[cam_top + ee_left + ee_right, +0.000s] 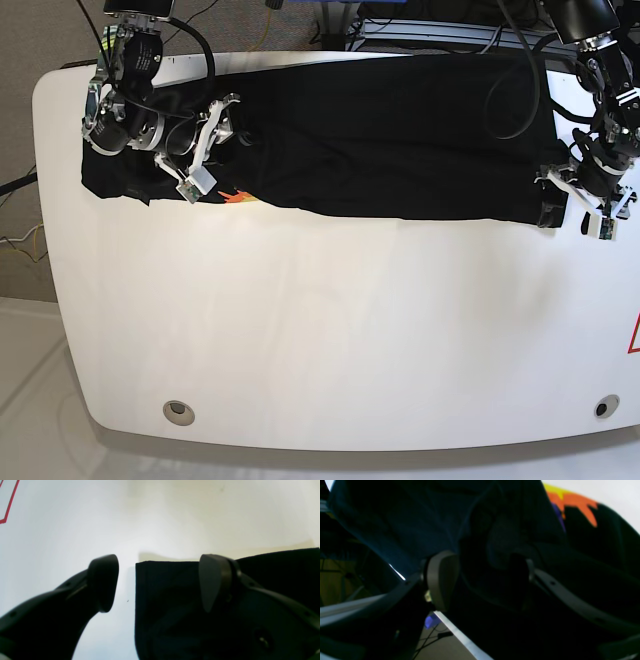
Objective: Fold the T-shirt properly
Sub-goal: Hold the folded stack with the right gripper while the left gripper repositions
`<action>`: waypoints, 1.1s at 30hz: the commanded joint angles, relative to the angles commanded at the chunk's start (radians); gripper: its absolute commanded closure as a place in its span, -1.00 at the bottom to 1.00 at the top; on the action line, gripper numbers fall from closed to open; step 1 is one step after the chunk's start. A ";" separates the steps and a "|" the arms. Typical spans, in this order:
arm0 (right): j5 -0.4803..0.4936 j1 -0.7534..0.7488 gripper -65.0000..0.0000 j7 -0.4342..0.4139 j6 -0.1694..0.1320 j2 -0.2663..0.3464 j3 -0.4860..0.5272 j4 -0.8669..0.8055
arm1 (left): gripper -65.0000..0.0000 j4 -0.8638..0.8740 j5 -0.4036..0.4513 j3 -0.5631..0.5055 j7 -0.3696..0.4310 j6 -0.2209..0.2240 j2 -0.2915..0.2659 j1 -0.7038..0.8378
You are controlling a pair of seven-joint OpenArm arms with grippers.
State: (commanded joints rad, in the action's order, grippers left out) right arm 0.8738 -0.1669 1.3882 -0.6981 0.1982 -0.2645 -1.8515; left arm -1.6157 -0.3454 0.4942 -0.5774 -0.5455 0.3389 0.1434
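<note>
- The right gripper (215, 125) sits over the T-shirt's (400, 130) left end in the base view, near the table's (300, 330) far left corner. In the right wrist view its jaws stand apart with a bunched ridge of black cloth between them (480, 580); the pale inner pad (442, 580) shows on one side, while the other finger is sunk in dark folds, so whether it is gripping the cloth cannot be told.
- The small orange-and-purple print (236, 197) peeks out at the T-shirt's near edge, just beside the right gripper's lower finger.
- The T-shirt lies as a long black band across the far part of the white table, running from the right gripper to the left gripper, its near edge fairly straight and its far edge close to the table's back rim.
- The left gripper (160, 580) is at the T-shirt's right end, its jaws wide apart and holding nothing. One finger (103, 582) hangs over bare table just off the cloth's squared corner, the other (212, 580) over the cloth itself.
- A red line marking (7, 507) lies on the table well beyond the T-shirt's right end.
</note>
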 joint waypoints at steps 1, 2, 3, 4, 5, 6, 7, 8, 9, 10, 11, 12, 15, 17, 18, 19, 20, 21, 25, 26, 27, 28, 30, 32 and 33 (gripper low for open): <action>0.001 0.001 -0.04 -0.001 0.000 0.001 0.000 0.003 | -0.48 0.000 0.001 0.001 0.001 -0.001 0.000 0.000; 0.002 0.002 -0.03 -0.001 0.000 0.001 0.000 0.006 | -0.49 0.000 0.002 0.001 0.002 -0.001 0.000 0.000; -0.001 0.002 -0.03 -0.009 0.000 0.005 -0.016 0.005 | -0.52 0.001 -0.001 0.000 0.003 -0.002 0.001 0.001; -0.003 0.001 -0.03 -0.017 0.000 0.008 -0.032 0.003 | -0.56 0.001 -0.003 0.000 0.004 -0.004 0.002 0.002; -0.005 0.001 -0.03 -0.019 0.000 0.008 -0.033 0.005 | -0.57 0.005 -0.004 0.000 0.002 -0.004 0.003 0.002; -0.006 0.000 -0.03 -0.022 0.000 0.008 -0.034 0.007 | -0.58 0.008 -0.006 0.001 0.001 -0.004 0.003 0.002; -0.009 0.000 -0.03 -0.023 0.000 0.007 -0.035 0.009 | -0.59 0.014 -0.010 0.000 -0.002 -0.004 0.003 0.002; -0.012 0.000 -0.03 -0.025 0.000 0.007 -0.036 0.011 | -0.60 0.020 -0.013 0.000 -0.004 -0.004 0.004 0.002; -0.017 -0.001 -0.03 -0.029 0.000 0.006 -0.037 0.013 | -0.61 0.031 -0.020 0.000 -0.014 -0.004 0.005 0.001; -0.022 -0.002 -0.03 -0.032 0.000 0.006 -0.038 0.015 | -0.62 0.042 -0.026 0.000 -0.024 -0.005 0.006 0.000; -0.030 -0.002 -0.03 -0.038 0.000 0.005 -0.039 0.017 | -0.62 0.055 -0.036 0.000 -0.041 -0.005 0.007 -0.001; -0.038 -0.003 -0.03 -0.045 0.000 0.004 -0.040 0.018 | -0.61 0.068 -0.045 -0.001 -0.058 -0.005 0.009 -0.003; -0.098 -0.015 -0.03 -0.112 0.000 0.004 -0.049 0.018 | -0.58 0.109 -0.073 0.001 -0.165 -0.005 0.012 -0.005; -0.137 -0.028 -0.03 -0.168 0.000 0.006 -0.060 0.012 | -0.57 0.124 -0.081 0.004 -0.226 -0.005 0.015 -0.005; -0.143 -0.032 -0.03 -0.178 0.000 0.006 -0.065 0.011 | -0.57 0.125 -0.083 0.006 -0.231 -0.007 0.015 -0.004; -0.145 -0.037 -0.03 -0.187 0.000 0.007 -0.071 0.010 | -0.58 0.123 -0.082 0.009 -0.228 -0.007 0.015 -0.003; -0.146 -0.042 -0.03 -0.196 0.000 0.008 -0.077 0.009 | -0.58 0.121 -0.081 0.012 -0.225 -0.007 0.015 -0.002; -0.146 -0.047 -0.03 -0.203 0.000 0.010 -0.082 0.007 | -0.59 0.117 -0.080 0.016 -0.212 -0.007 0.016 0.000; -0.134 -0.072 -0.02 -0.229 0.000 0.017 -0.100 -0.002 | -0.63 0.091 -0.075 0.043 -0.159 -0.007 0.021 0.010; -0.128 -0.079 -0.02 -0.235 0.000 0.019 -0.103 -0.004 | -0.64 0.082 -0.073 0.052 -0.143 -0.008 0.023 0.013; -0.121 -0.089 -0.03 -0.244 0.000 0.017 -0.089 0.004 | -0.63 0.075 -0.069 0.069 -0.139 -0.004 0.028 0.018; -0.114 -0.099 -0.03 -0.253 0.000 0.014 -0.076 0.013 | -0.63 0.068 -0.064 0.086 -0.136 0.000 0.032 0.022; -0.111 -0.096 -0.03 -0.248 0.000 0.013 -0.073 0.012 | -0.62 0.073 -0.070 0.101 -0.154 -0.008 0.041 0.021; -0.106 -0.090 -0.03 -0.235 0.000 0.013 -0.069 0.012 | -0.59 0.089 -0.077 0.112 -0.180 -0.025 0.051 0.015; -0.103 -0.087 -0.04 -0.226 0.000 0.013 -0.067 0.012 | -0.55 0.101 -0.081 0.114 -0.201 -0.041 0.057 0.011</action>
State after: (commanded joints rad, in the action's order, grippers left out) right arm 0.7712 -0.2535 1.1618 -0.6981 0.2108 -0.3315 -1.8393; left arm -1.5151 -0.4267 0.6086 -0.7785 -0.5867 0.3956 0.1549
